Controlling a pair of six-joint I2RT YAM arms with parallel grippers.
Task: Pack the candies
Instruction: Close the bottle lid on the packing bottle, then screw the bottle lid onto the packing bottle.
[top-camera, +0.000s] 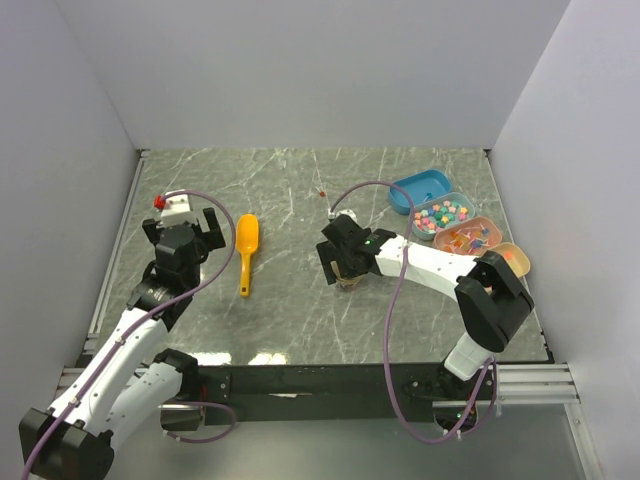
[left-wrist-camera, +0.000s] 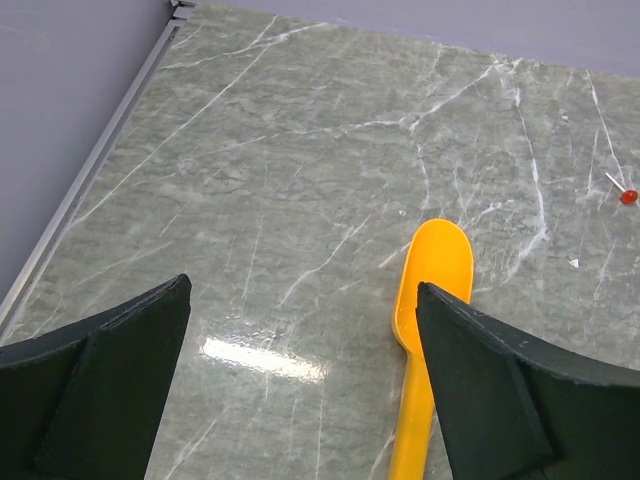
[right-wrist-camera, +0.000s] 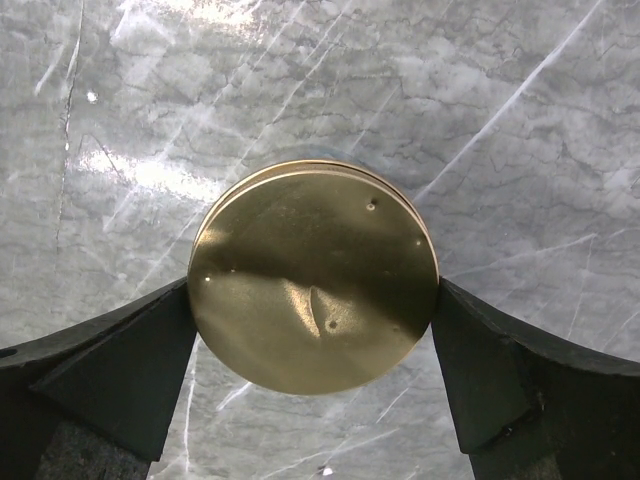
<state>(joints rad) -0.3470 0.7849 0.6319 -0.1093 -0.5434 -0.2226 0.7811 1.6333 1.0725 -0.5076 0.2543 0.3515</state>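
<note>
Where the right wrist view looks straight down, the right hand (right-wrist-camera: 313, 290) stands over a round gold lid (right-wrist-camera: 300, 240), with one finger on each side of it. The fingers (right-wrist-camera: 120, 370) are spread wide, and their inner edges meet the lid's rim on the left and on the right. It cannot be told whether they press on the rim or only flank it. Whatever the lid closes is hidden beneath it.

The left hand (left-wrist-camera: 302, 300) hangs above the grey marbled worktop (top-camera: 300, 320) on the left side. Its fingers are apart and nothing lies between them. A yellow scoop (top-camera: 246, 250) lies flat on the worktop just beside this hand, bowl away from the arms and handle toward them. In the left wrist view, part of the scoop is covered by the right-side finger.

At the far right of the worktop stands a blue tub (top-camera: 410, 195). Beside it sit a batch of pastel sweets (top-camera: 445, 214) and a batch of orange-red sweets (top-camera: 465, 238). A small red bead on a thin white stick (left-wrist-camera: 627, 197) lies alone near the far middle.

The candies are beside the blue tub. The lid hides what is under it, and whether anything is in the blue tub cannot be made out.
</note>
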